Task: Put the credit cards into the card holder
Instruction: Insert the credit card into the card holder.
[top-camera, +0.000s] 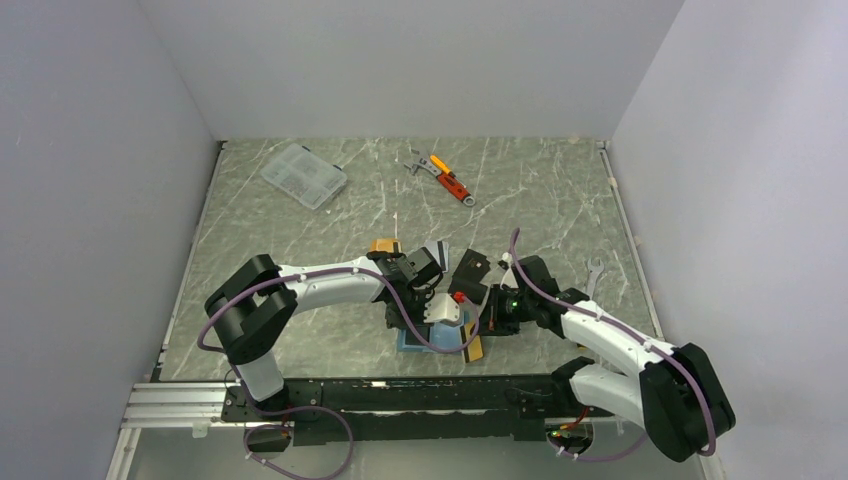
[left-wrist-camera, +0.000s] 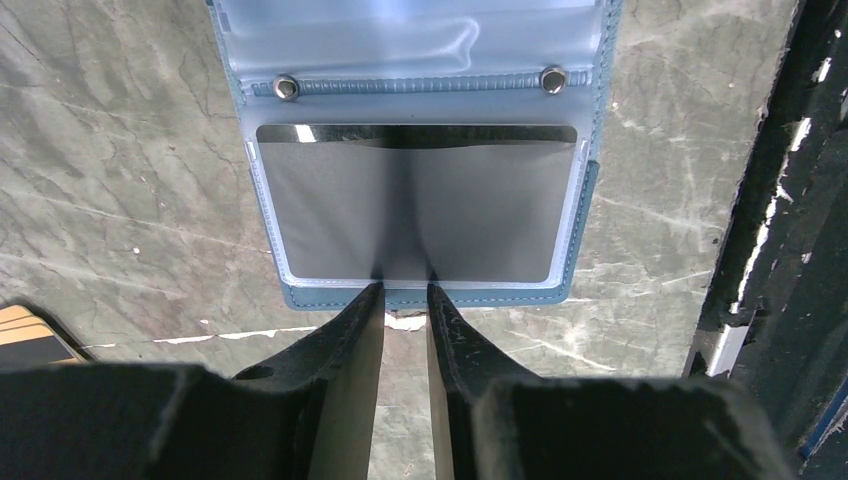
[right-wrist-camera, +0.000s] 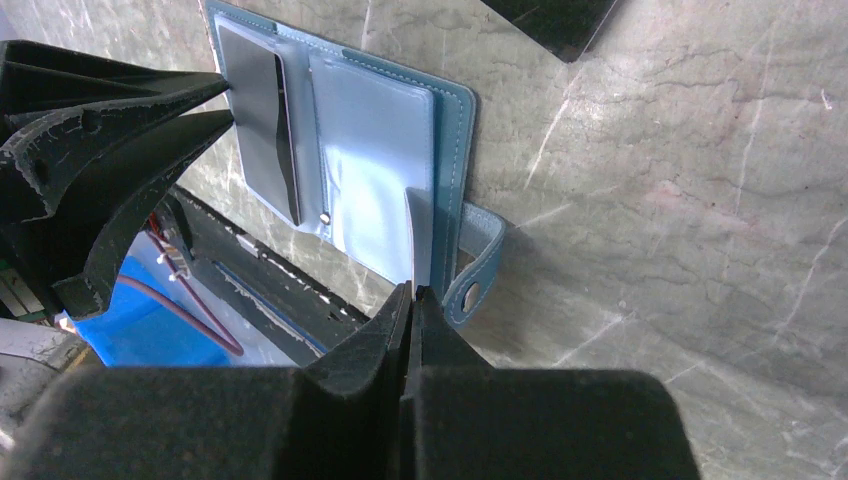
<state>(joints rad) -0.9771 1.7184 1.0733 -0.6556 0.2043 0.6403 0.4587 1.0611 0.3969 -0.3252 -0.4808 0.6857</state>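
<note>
The teal card holder (top-camera: 412, 342) lies open near the table's front edge, under both grippers. A dark grey credit card (left-wrist-camera: 480, 205) sits inside its clear pocket; the same card (right-wrist-camera: 255, 110) shows in the right wrist view. My left gripper (left-wrist-camera: 405, 287) is narrowly open, its tips at the holder's near rim (left-wrist-camera: 500, 295) with the rim showing between them. My right gripper (right-wrist-camera: 412, 292) is shut on a thin orange-gold card, held on edge over the holder. Another orange-gold card (top-camera: 474, 349) lies behind the left arm.
A clear plastic organiser box (top-camera: 304, 175) and an orange-handled tool (top-camera: 450, 180) lie at the back. A black card-like piece (top-camera: 470, 270) lies mid-table, and a small spanner (top-camera: 592, 270) near the right edge. The black mounting rail (top-camera: 400, 395) runs just in front of the holder.
</note>
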